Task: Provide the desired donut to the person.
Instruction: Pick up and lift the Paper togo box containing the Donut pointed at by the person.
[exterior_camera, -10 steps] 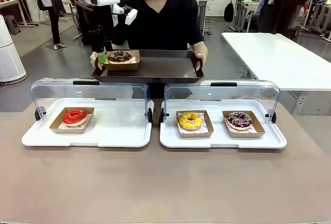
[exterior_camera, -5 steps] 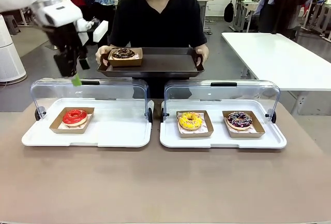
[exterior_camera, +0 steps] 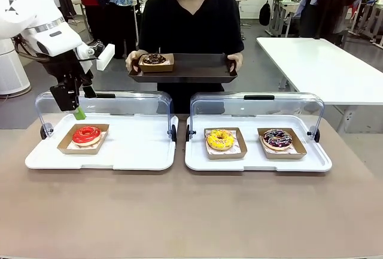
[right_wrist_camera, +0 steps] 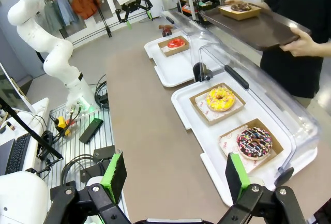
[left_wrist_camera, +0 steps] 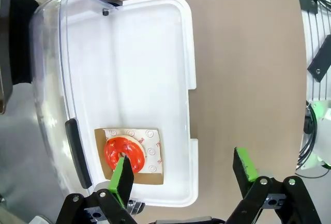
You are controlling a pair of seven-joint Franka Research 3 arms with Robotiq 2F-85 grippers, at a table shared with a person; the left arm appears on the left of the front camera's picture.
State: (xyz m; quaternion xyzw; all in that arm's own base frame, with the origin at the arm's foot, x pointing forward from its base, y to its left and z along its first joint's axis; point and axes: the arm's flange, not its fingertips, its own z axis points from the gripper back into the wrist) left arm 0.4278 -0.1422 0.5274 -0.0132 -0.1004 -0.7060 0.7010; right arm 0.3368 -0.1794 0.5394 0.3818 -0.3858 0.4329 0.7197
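Brown is the counter (exterior_camera: 191, 211) in front of you, and two white trays sit on it side by side. The left tray (exterior_camera: 140, 151) has a red donut (exterior_camera: 87, 134) in a little cardboard box (exterior_camera: 67, 145) near its left end. The right tray (exterior_camera: 251, 162) has a yellow donut (exterior_camera: 220, 139) and a dark donut with sprinkles (exterior_camera: 277, 139), each in the same kind of box.

Each tray has a clear lid tipped up at the back, the left lid (exterior_camera: 125, 108) and the right lid (exterior_camera: 257, 108). These lids stand like walls between the donuts and the person (exterior_camera: 191, 26) across the counter.

The person holds a dark tray (exterior_camera: 197, 67) with both hands, one at each end, above and behind the lids. A chocolate donut (exterior_camera: 154, 59) in a box sits at the left end of that dark tray, just beside the person's hand (exterior_camera: 133, 60).

Your left fingers (exterior_camera: 78, 112) hang over the left end of the left lid, just above and behind the red donut. They are spread apart with nothing between them. Your right fingers (right_wrist_camera: 176, 168) are spread apart too and hold nothing. They are up high, well apart from the trays.

A white table (exterior_camera: 323, 61) stands off to the right, and other people stand farther back.
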